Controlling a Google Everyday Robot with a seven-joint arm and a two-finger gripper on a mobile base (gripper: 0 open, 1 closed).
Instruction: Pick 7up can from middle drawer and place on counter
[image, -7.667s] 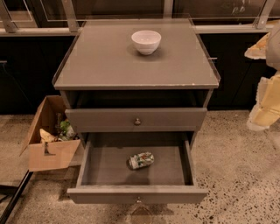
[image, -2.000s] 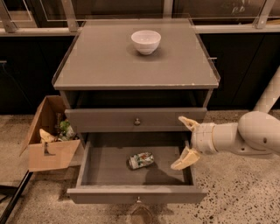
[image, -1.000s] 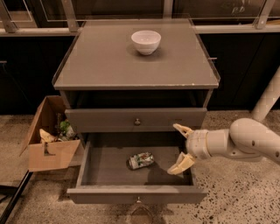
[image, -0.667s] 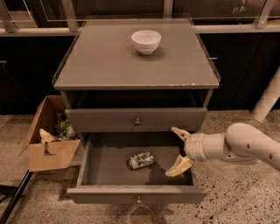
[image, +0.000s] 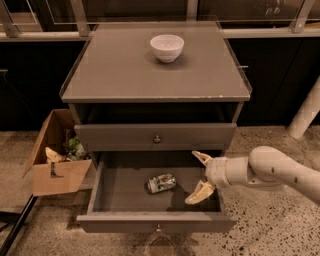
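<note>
Well, the can (image: 161, 183) lies on its side in the open drawer (image: 120, 189), its writing too small to read. The gripper (image: 192, 178) hangs just right of it, fingers spread, holding nothing. A bowl (image: 167, 47) sits on the counter (image: 115, 75). A box (image: 55, 175) holds scraps.

Overall: you have soft light from above, moderate rather than bright, with no hard glare.
Counter (image: 125, 75): your brightest broad surface, with a dull, even sheen.
Bowl (image: 167, 47): bright white, with a small soft shadow at its base.
Drawer (image: 120, 185): its floor is shaded and darkest at the back.
Can (image: 161, 183): its pale side catches light against the dark floor.
Gripper (image: 200, 175): over the drawer's right side, fingers spread, pale and well lit, with shadow beneath.
Background: you see near-black behind the counter, with faint reflections.
</note>
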